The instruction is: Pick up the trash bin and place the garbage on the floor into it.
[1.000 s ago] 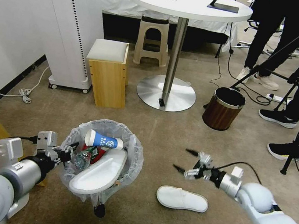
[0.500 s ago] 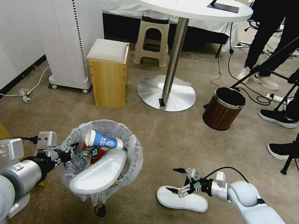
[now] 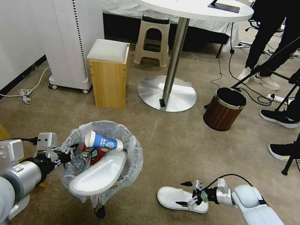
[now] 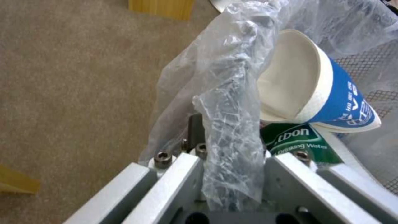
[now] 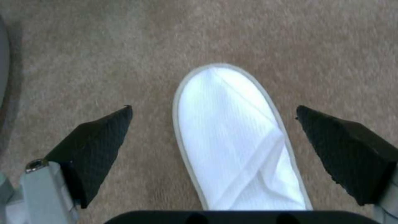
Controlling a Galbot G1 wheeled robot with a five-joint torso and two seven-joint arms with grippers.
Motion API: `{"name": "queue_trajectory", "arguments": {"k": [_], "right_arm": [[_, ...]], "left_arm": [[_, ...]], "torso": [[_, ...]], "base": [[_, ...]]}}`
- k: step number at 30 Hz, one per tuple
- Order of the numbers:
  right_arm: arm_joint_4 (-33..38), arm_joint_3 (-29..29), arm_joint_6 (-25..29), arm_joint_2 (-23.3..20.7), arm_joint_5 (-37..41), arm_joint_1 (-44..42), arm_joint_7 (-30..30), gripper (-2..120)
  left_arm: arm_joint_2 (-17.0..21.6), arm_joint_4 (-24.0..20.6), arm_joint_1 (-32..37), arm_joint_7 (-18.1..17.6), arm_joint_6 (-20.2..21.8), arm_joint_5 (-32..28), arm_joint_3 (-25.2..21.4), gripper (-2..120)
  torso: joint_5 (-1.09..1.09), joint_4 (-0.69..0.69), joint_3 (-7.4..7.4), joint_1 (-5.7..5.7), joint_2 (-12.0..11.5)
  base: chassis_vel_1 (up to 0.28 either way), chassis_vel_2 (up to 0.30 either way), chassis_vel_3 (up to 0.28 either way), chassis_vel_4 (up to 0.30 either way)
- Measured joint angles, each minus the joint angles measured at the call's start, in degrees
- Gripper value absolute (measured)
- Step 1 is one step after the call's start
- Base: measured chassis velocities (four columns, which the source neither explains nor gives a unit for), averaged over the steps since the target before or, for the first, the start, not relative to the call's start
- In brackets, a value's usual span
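I have the trash bin [image 3: 100, 161] held up on my left side, the left gripper [image 3: 63, 155] pinching its rim and the crinkly bag liner [image 4: 232, 130]; in the left wrist view the plastic runs straight down between the jaws, which are pressed together on it. Most of the job looks done. Inside the bin I can see a blue paper cup [image 3: 104, 142], a clear bottle with a green label [image 3: 83, 159], something red under them, and one white slipper [image 3: 98, 174] lying across the top with its heel end over the near rim.

What I judge is left is the second white slipper [image 3: 182, 199], flat on the beige carpet floor [image 3: 161, 136] to the right of the bin and well apart from it. I see no other litter on the carpet nearby.

My right gripper [image 3: 187, 194] is low over that slipper, jaws spread wide. In the right wrist view the slipper [image 5: 236, 143] lies between the two black fingertips [image 5: 95, 149], one on each side and neither touching it, its rounded toe pointing away from the wrist. The jaws straddle it across its width, over the strap end.
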Motion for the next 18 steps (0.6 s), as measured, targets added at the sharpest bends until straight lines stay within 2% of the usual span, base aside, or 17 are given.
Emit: {"name": "queue_trajectory", "arguments": {"k": [9, 18], "right_arm": [[-4.55, 1.22, 1.39, 1.51, -3.2, 1.15, -0.97, 100], [-5.54, 1.64, 1.17, 1.8, -3.48, 0.94, 0.94, 100]], "left_arm": [[0.18, -0.01, 0.06, 0.22, -0.03, 0.03, -0.32, 0], [0.07, 0.12, -0.11, 0.44, -0.08, 0.16, -0.16, 0]], "torso": [[0.01, 0.0, 0.0, 0.0, 0.0], [0.0, 0.0, 0.0, 0.0, 0.0]], "base": [[0.0, 0.0, 0.0, 0.0], [0.0, 0.0, 0.0, 0.0]]}}
